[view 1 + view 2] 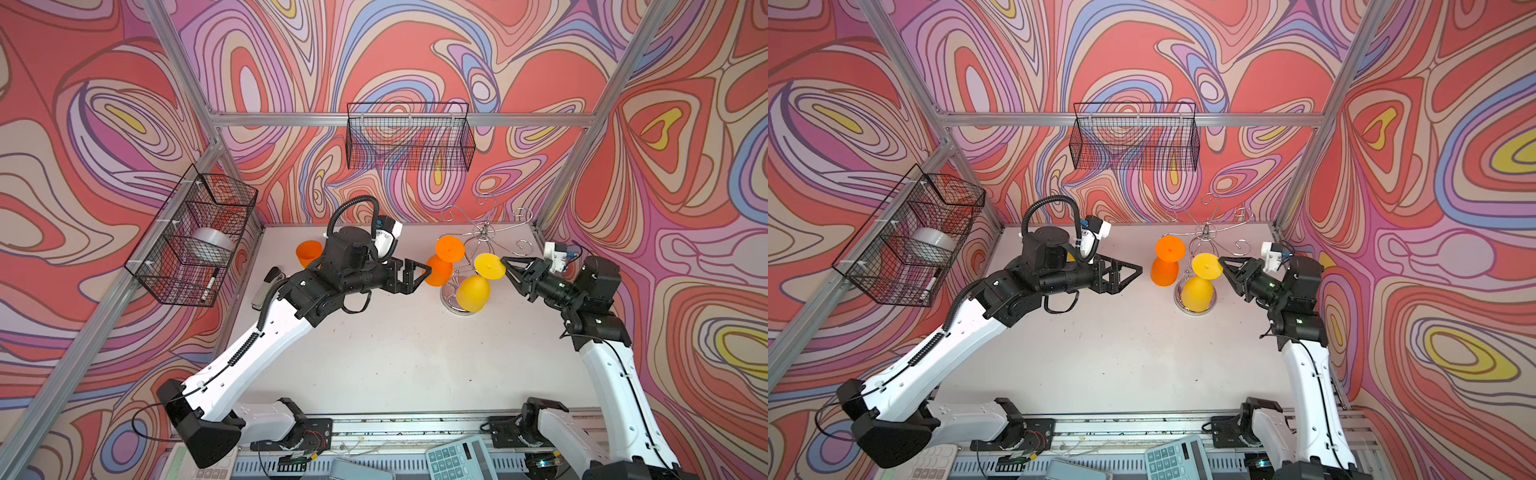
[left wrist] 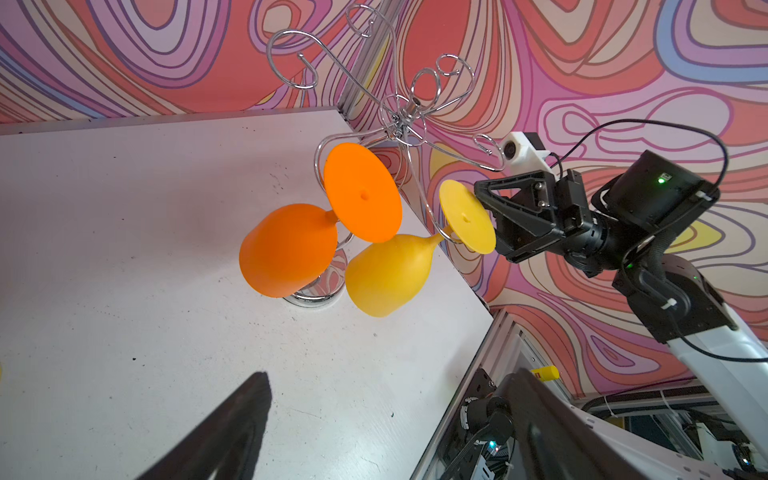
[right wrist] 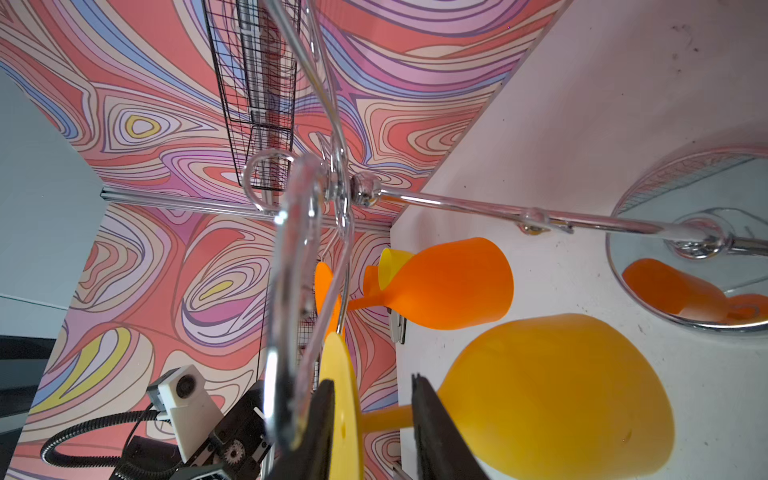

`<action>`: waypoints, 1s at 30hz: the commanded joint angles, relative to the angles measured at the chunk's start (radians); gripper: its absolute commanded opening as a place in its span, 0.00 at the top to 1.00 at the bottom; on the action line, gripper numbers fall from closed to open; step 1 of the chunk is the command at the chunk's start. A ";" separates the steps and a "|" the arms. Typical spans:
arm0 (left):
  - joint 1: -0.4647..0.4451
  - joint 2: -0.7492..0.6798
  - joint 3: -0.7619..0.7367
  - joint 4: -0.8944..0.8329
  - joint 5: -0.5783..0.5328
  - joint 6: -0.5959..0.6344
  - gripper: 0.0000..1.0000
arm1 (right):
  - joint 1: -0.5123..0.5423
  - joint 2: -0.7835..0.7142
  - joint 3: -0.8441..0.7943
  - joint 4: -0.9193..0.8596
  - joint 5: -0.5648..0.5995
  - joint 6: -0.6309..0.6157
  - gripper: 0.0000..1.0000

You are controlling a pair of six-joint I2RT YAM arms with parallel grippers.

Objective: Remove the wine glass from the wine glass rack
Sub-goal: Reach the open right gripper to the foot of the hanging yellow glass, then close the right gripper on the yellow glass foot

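The chrome wine glass rack (image 1: pixel 484 237) (image 1: pixel 1206 230) (image 2: pixel 405 114) stands at the back right on its mirror base (image 3: pixel 681 232). Two wine glasses hang upside down from its hooks, an orange one (image 1: pixel 440 270) (image 2: pixel 291 249) and a yellow one (image 1: pixel 473 293) (image 1: pixel 1198 293) (image 2: pixel 386 274). My right gripper (image 1: pixel 506 268) (image 3: pixel 372 380) straddles the yellow glass's foot (image 3: pixel 338 399). One finger lies against the foot's outer face. The other sits beside the stem, with a gap left. My left gripper (image 1: pixel 424 276) (image 1: pixel 1133 278) (image 2: pixel 390 374) is open and empty, just left of the orange glass.
An orange cup (image 1: pixel 308 253) and a stapler (image 1: pixel 266 286) sit at the table's back left, behind the left arm. One black wire basket (image 1: pixel 409 137) hangs on the back wall. Another (image 1: pixel 195 237) on the left wall holds a white bowl and a marker. A calculator (image 1: pixel 457 457) lies beyond the front rail.
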 commanded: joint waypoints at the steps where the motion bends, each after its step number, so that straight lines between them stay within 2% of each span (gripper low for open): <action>1: -0.005 -0.008 0.022 0.003 -0.012 0.006 0.10 | 0.009 0.000 -0.002 0.062 0.011 0.034 0.70; 10: -0.004 -0.011 0.016 0.006 -0.012 0.006 0.10 | 0.026 0.006 -0.021 0.116 0.008 0.080 0.83; 26: -0.004 -0.021 0.011 0.004 -0.023 0.009 0.10 | 0.047 0.006 -0.019 0.053 0.010 0.041 0.87; 30: -0.004 -0.023 0.014 0.001 -0.026 0.010 0.10 | 0.048 0.010 -0.011 0.055 0.011 0.041 0.93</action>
